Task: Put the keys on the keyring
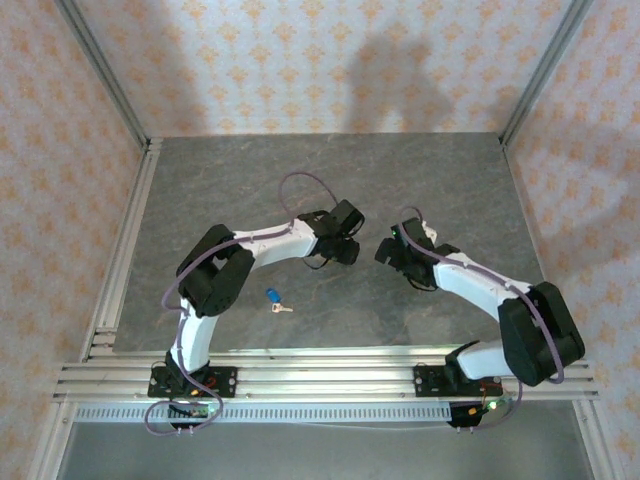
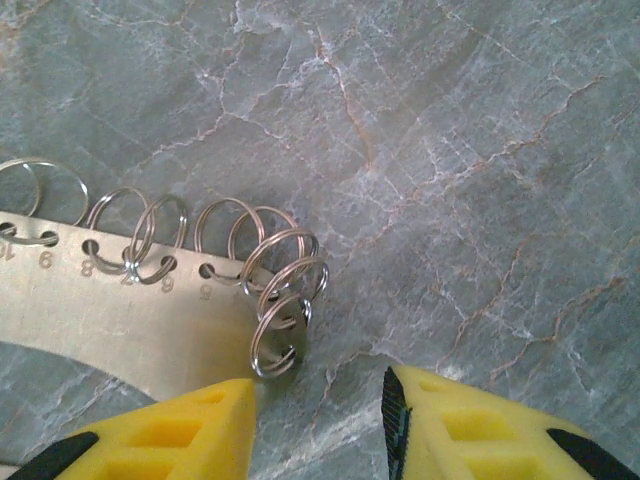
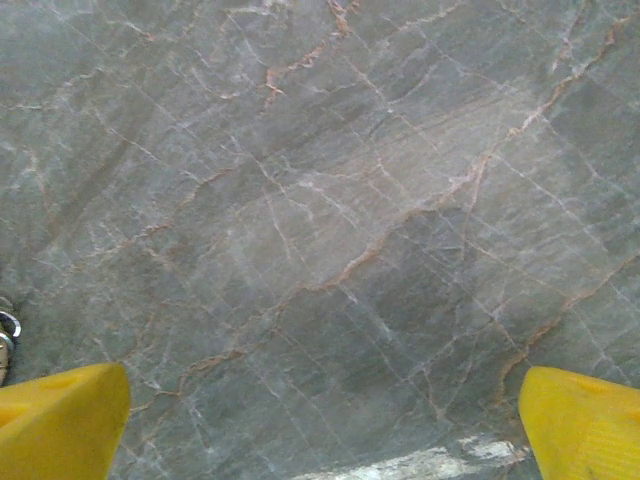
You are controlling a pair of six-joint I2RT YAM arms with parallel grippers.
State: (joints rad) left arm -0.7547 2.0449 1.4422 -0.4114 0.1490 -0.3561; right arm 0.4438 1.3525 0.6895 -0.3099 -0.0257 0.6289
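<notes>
The key (image 1: 273, 297), with a blue head and a short pale blade, lies flat on the grey table between the two arm bases, apart from both grippers. The keyring (image 2: 110, 310) is a flat curved metal band with numbered holes, carrying several split rings (image 2: 285, 300). My left gripper (image 2: 320, 430) hovers just right of its end. Its yellow fingers (image 2: 170, 435) stand partly apart with bare table between them, and the left finger overlaps the band's edge. From above, the left gripper (image 1: 345, 250) is at mid-table. My right gripper (image 1: 390, 252) faces it, open wide over bare table (image 3: 325, 430).
A sliver of metal ring (image 3: 5, 335) shows at the left edge of the right wrist view. The marbled grey table (image 1: 250, 190) is walled by patterned panels and aluminium rails (image 1: 130, 250) at the sides and near edge.
</notes>
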